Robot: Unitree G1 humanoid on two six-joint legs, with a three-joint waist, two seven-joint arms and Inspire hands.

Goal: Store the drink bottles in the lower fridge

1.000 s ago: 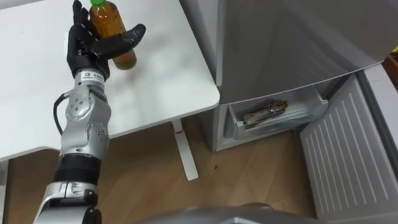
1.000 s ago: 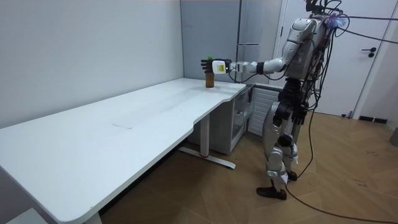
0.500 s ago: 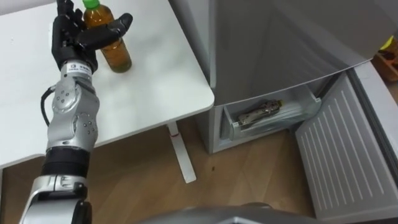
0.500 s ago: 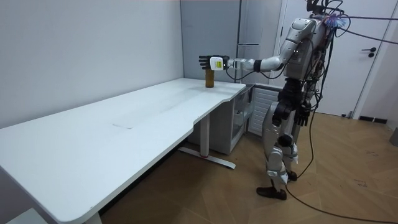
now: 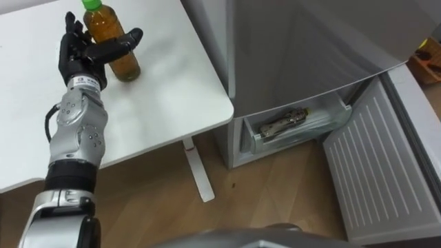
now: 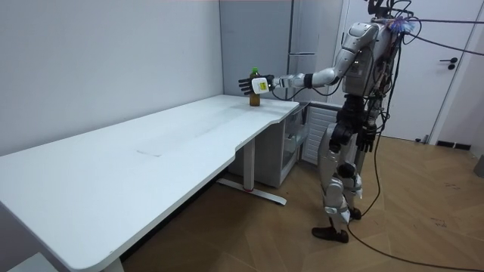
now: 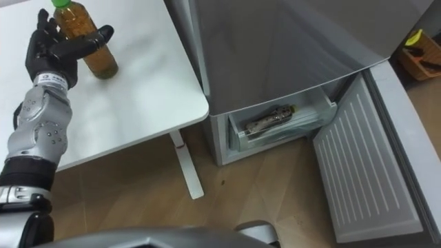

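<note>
Change: since half a second ago the left hand has dipped a little lower against the tea bottle, by the room view; the bottle has not left its spot, and the slight slide of the eye view is the camera's own.
Left hand: at nine o'clock of the bottle, fingers straight and level beside it, thumb laid across its front, cupping it but not clenched.
Right hand: hangs by the hip in the room view; it is open.
Tea bottle: upright on the white worktop, near the edge beside the fridge, green cap on.
Lower fridge: door swung wide, drawer at about four o'clock from the bottle, a second bottle lying in it.
Stage: judged as the grasp, before any lift.
Risk: a lift with the fingers this loose could let the smooth bottle slip or tip; a sideways nudge from the thumb could push it over toward three o'clock and off the worktop's edge; the carry down may clip that edge.
</note>
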